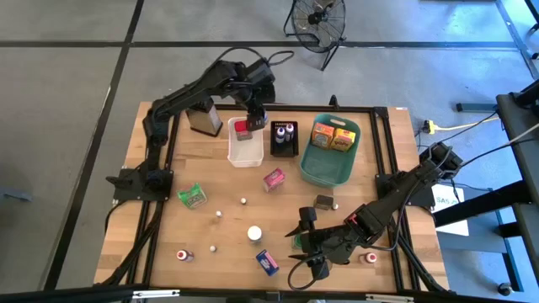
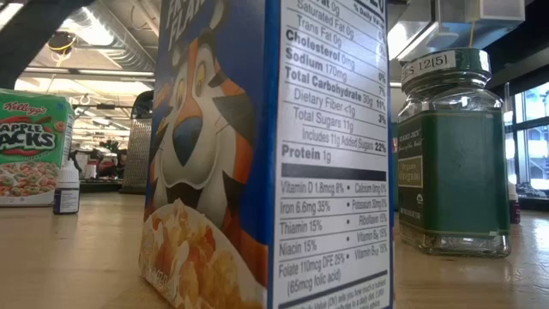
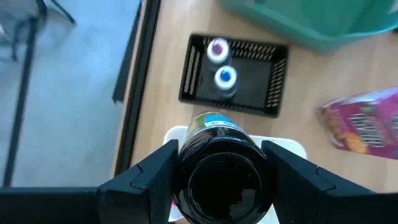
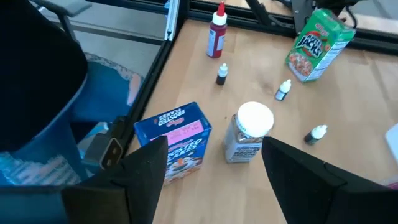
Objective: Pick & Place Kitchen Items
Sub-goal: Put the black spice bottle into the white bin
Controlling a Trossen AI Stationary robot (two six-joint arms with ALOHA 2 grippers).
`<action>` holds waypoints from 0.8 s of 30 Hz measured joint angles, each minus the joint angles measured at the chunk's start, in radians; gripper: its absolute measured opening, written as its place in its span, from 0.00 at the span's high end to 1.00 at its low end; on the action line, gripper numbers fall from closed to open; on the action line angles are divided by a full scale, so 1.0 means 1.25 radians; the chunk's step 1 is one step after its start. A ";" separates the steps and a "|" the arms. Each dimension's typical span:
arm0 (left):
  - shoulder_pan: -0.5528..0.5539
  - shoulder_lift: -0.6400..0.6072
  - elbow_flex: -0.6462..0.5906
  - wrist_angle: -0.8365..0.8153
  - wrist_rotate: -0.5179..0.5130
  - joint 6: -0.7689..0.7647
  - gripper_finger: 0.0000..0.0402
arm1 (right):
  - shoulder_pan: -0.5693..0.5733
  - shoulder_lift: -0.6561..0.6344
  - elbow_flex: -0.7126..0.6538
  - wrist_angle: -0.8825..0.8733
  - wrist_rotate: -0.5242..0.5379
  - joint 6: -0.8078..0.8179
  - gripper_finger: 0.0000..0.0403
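Note:
My left gripper (image 1: 253, 120) hangs over the white bin (image 1: 232, 150) at the far middle, shut on a dark round jar (image 3: 217, 155) with a green and blue label. A red item (image 1: 242, 128) lies in the bin. My right gripper (image 1: 305, 244) stands open above the table near its near edge, with a blue cereal box (image 4: 177, 134) and a white-capped jar (image 4: 249, 130) on the wood ahead of it. Other kitchen items stand scattered: a pink box (image 1: 274, 178), a green packet (image 1: 193, 195), and small bottles. My left gripper pinches the jar's round sides (image 3: 185, 152) between its two fingers, one on each side. The fingers come from above, slanting down. The jar is lifted clear, above the white bin's rim (image 3: 175, 132).
A black tray (image 1: 285, 150) holds two capped bottles; beside it a teal basket (image 1: 324, 172) holds orange and yellow boxes. A metal grater (image 1: 204, 118) stands at the far left. A black frame (image 1: 383, 143) runs round the table. Bare wood lies near the near left corner.

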 joint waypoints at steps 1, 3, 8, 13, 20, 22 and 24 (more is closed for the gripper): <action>0.009 0.014 0.000 -0.002 0.001 -0.003 0.50 | 0.000 0.000 0.000 0.000 0.000 0.009 0.35; 0.024 0.041 -0.001 -0.001 0.006 -0.009 0.50 | 0.001 0.007 0.000 0.003 -0.001 0.029 0.35; 0.061 0.104 -0.001 -0.007 0.031 -0.026 0.50 | 0.004 0.031 0.000 0.000 -0.007 0.059 0.35; 0.090 0.124 -0.001 -0.013 0.068 -0.030 0.50 | 0.008 0.042 0.000 0.008 -0.009 0.074 0.35; 0.100 0.126 -0.049 0.010 0.090 -0.023 0.50 | 0.018 0.042 0.000 0.016 -0.006 0.093 0.35; 0.101 0.124 -0.065 0.026 0.093 -0.023 0.50 | 0.020 0.042 0.000 0.015 -0.006 0.094 0.35; 0.103 0.123 -0.079 0.030 0.089 -0.020 0.50 | 0.020 0.042 0.000 0.016 -0.006 0.094 0.35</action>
